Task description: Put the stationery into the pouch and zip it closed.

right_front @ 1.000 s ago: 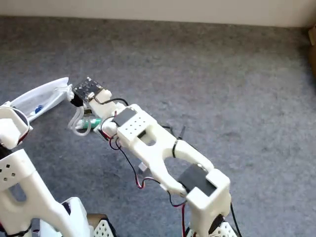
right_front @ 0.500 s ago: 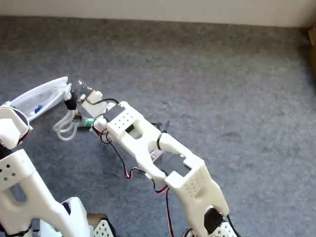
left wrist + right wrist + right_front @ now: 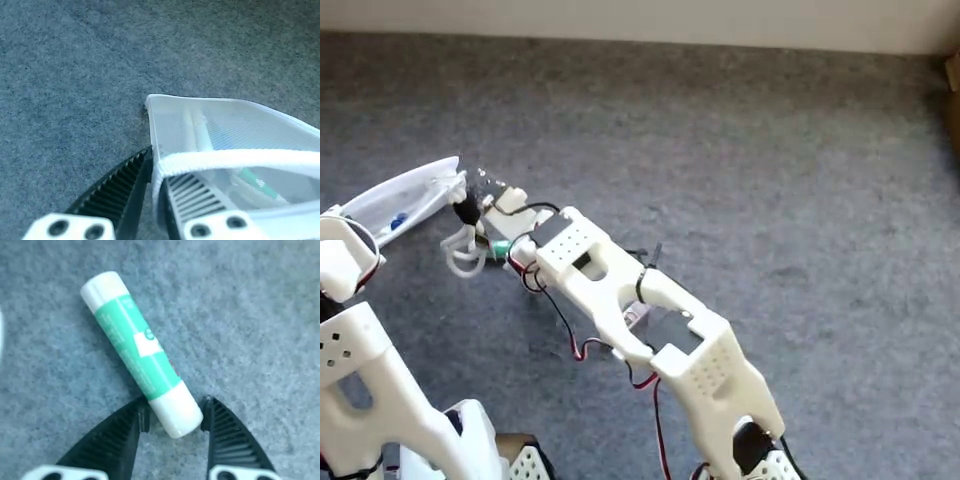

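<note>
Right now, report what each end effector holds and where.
Left end effector: pouch, by its rim. Right end effector: around glue stick's white end; grip cannot be told.

Left gripper (image 3: 155,167) pinched (tight), right gripper (image 3: 175,410) spread.

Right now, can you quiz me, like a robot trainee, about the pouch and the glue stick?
1. True or false: the glue stick at the tips of the right gripper is already inside the pouch.
2. Which one is shut on the pouch's edge? A. left gripper B. right gripper C. neither
3. Fill in: the glue stick's label is ___.

Key: 1 false, it lies on the carpet. 2 A. 3 green.
</note>
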`<control>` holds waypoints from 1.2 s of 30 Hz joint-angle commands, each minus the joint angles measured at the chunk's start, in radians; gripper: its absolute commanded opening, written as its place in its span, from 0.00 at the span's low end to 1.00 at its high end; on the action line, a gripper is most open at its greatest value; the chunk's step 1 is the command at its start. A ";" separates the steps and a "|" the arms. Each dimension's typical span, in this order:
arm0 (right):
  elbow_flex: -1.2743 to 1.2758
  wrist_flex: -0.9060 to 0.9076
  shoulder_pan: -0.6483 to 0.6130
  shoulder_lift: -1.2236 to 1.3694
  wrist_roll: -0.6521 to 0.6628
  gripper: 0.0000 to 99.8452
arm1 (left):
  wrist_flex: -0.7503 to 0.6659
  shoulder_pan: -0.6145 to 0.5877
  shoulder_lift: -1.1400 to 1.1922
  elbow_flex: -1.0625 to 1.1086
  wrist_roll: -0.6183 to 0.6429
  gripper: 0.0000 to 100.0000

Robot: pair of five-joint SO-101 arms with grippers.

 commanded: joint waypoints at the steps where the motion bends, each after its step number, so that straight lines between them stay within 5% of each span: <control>1: -0.091 -0.001 0.018 -0.004 0.012 0.17 | -0.028 -0.005 -0.012 -0.025 0.003 0.01; 8: -0.111 0.004 0.015 -0.004 0.123 0.16 | -0.028 -0.005 -0.012 -0.025 0.003 0.01; 13: -0.074 0.004 0.024 -0.008 0.169 0.01 | -0.029 -0.005 -0.012 -0.025 0.003 0.01; 28: -0.059 0.332 0.091 -0.028 0.255 0.00 | -0.029 -0.004 -0.012 -0.025 0.003 0.01; 36: 0.077 0.435 0.120 -0.268 0.250 0.00 | -0.025 0.036 -0.012 -0.027 0.003 0.01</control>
